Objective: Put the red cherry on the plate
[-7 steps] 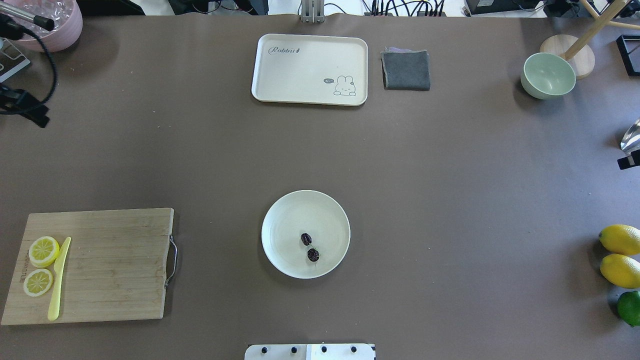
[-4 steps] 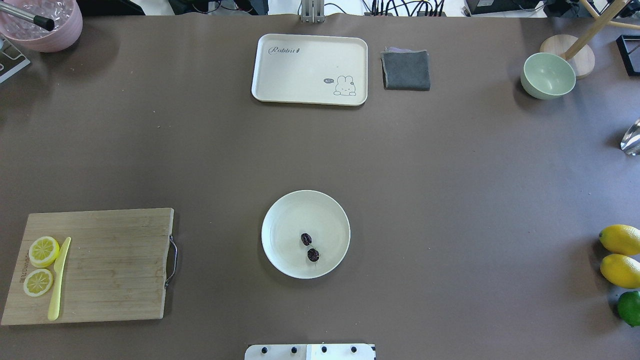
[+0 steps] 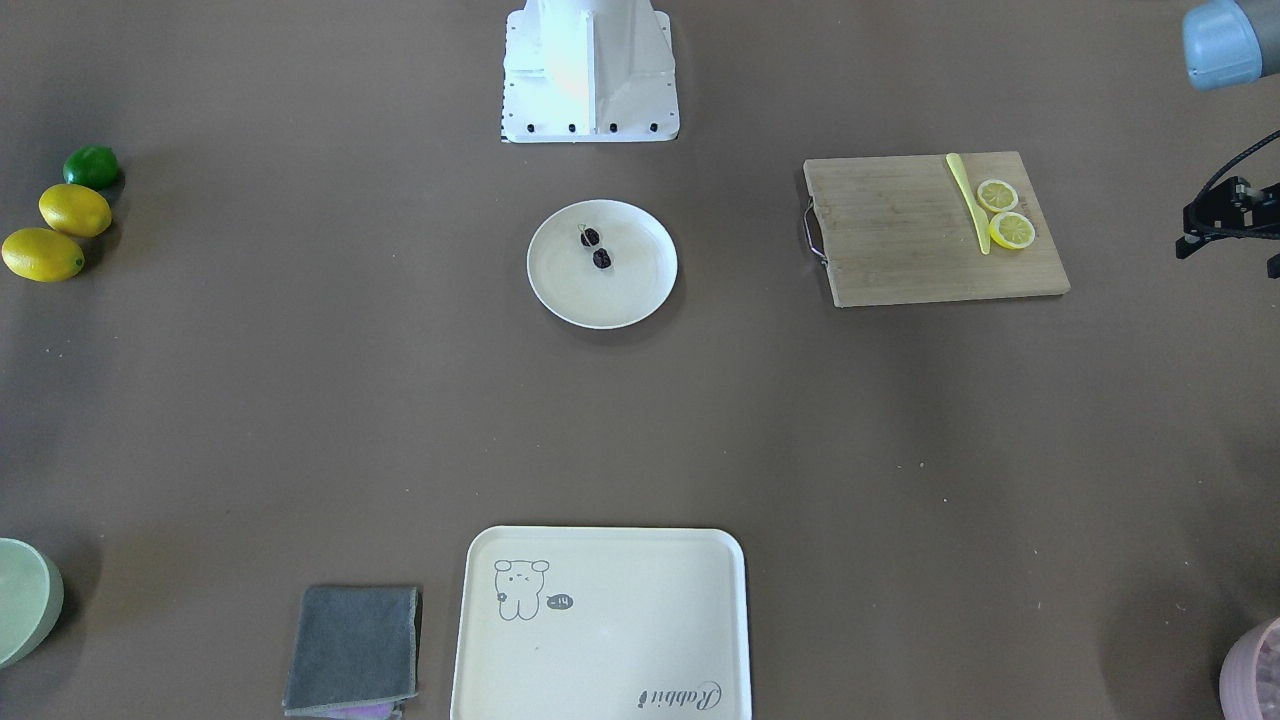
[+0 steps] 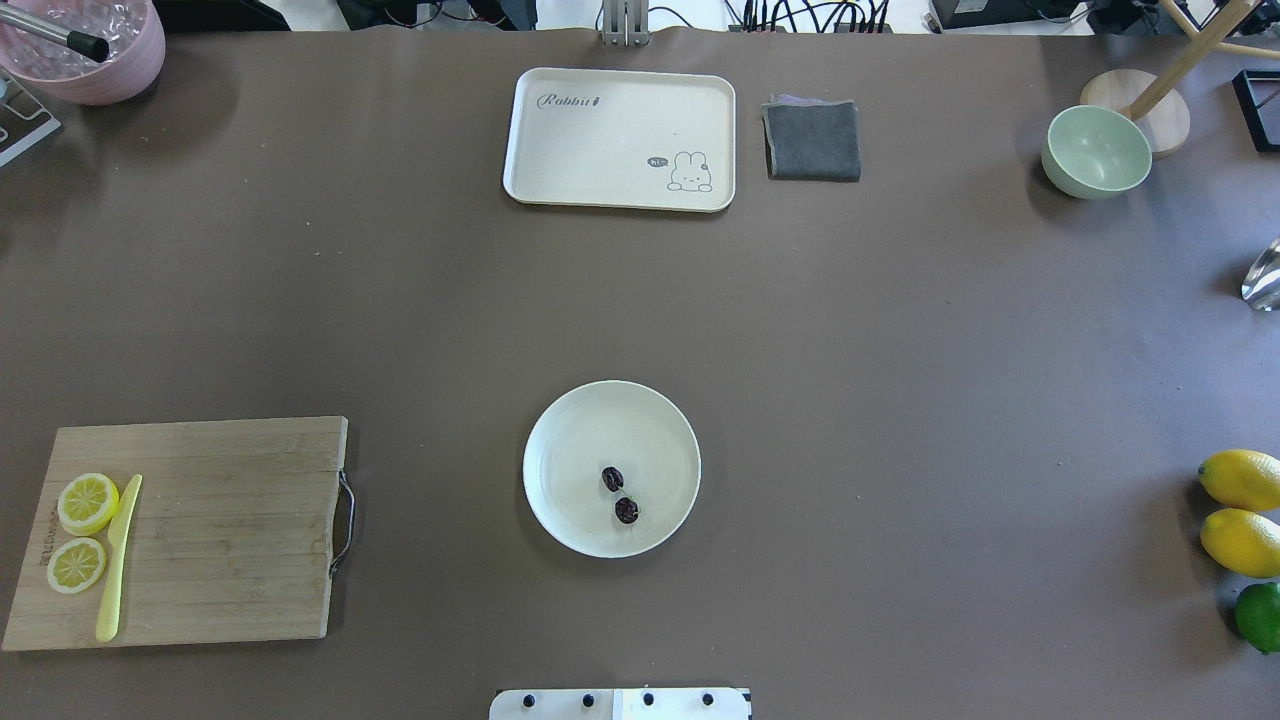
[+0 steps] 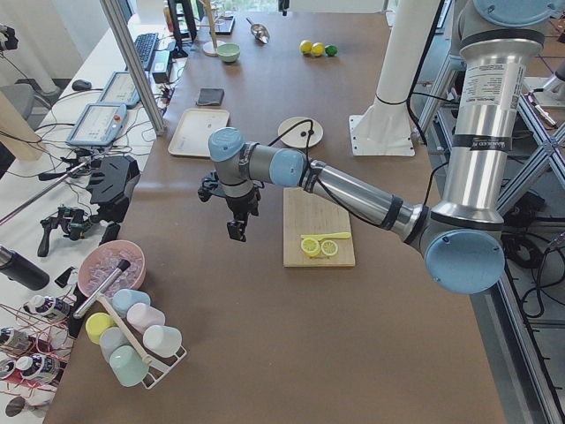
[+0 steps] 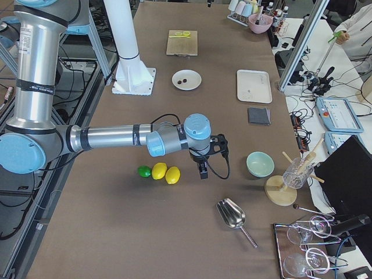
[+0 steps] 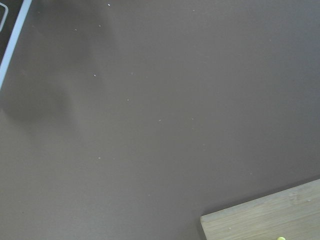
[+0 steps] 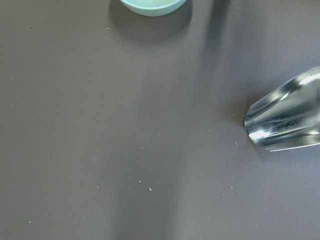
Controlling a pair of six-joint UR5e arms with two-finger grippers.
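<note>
The red cherry, two tiny dark fruits on one thin stem, lies inside the round cream plate near the robot's base. It also shows in the front-facing view as the cherry on the plate. No gripper is near it. My left gripper hangs over bare table beyond the cutting board, far to the plate's left. My right gripper hangs beside the lemons, far to its right. Both grippers are open. The wrist views show table, with a corner of the cutting board in the left one and the green bowl and metal scoop in the right.
A wooden cutting board holds two lemon slices and a yellow knife. At the far edge are a cream tray, a grey cloth and a green bowl. Lemons, a lime and a metal scoop lie right.
Both arms have drawn outward: the left gripper's black parts and the right gripper's tip have left the overhead view's edges. The cherry and plate have not moved.
</note>
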